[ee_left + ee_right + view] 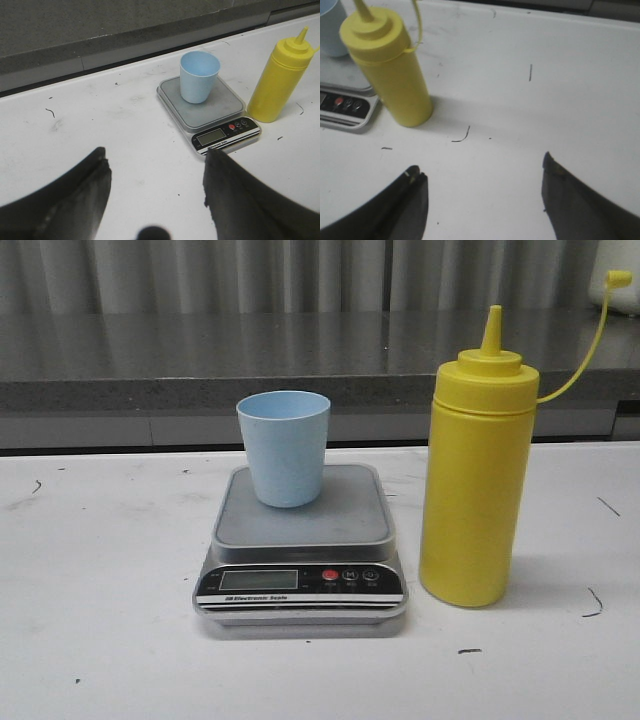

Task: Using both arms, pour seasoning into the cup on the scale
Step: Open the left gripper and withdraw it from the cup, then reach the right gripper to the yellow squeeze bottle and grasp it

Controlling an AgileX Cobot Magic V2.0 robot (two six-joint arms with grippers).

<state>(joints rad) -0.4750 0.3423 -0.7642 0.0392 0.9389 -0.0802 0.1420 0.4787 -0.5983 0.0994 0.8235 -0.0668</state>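
Note:
A tall yellow seasoning bottle (475, 480) stands upright on the white table, right of the scale, its small cap (618, 279) hanging out on a thin tether. A light blue cup (284, 447) stands upright at the back of the scale's grey platform (300, 515). The bottle (280, 82), cup (199, 76) and scale (212, 112) also show in the left wrist view. My left gripper (155, 160) is open and empty, above bare table short of the scale. My right gripper (481, 167) is open and empty, well apart from the bottle (392, 70). Neither gripper shows in the front view.
A grey stone ledge (200, 360) runs along the back of the table, with a dark gap beneath it. The white tabletop (90, 570) carries small dark scuff marks. Bare table lies left of the scale and right of the bottle.

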